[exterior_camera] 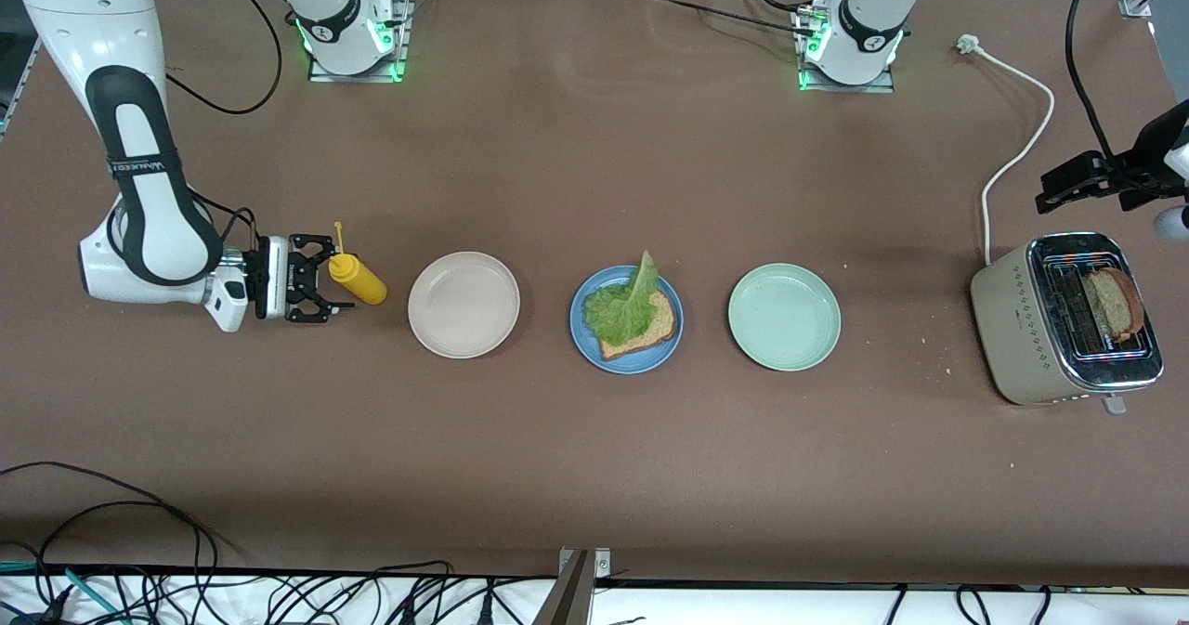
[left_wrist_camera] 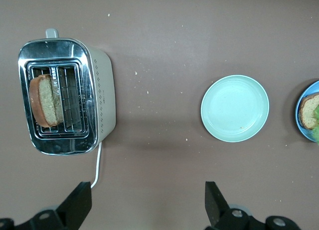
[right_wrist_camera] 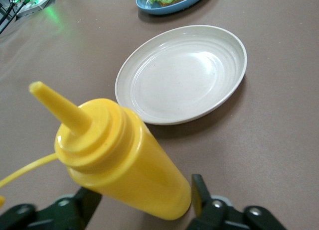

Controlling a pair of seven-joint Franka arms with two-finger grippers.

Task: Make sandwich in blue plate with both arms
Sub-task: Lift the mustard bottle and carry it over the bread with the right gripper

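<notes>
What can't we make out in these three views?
- Right end effector at the yellow bottle: contact with the fingers is unclear; the bottle takes up the lower left of the right wrist view.
- Left end effector: arm cut off at the front view's edge.
- Bread slice in the toaster: lower part hidden in the slot.
- Bread on the blue plate: mostly covered by lettuce.

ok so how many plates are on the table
3, in a row across the table: the cream-white plate toward the right arm's end, the blue plate in the middle holding bread and lettuce, and the mint-green plate toward the left arm's end, nearest the toaster.
</notes>
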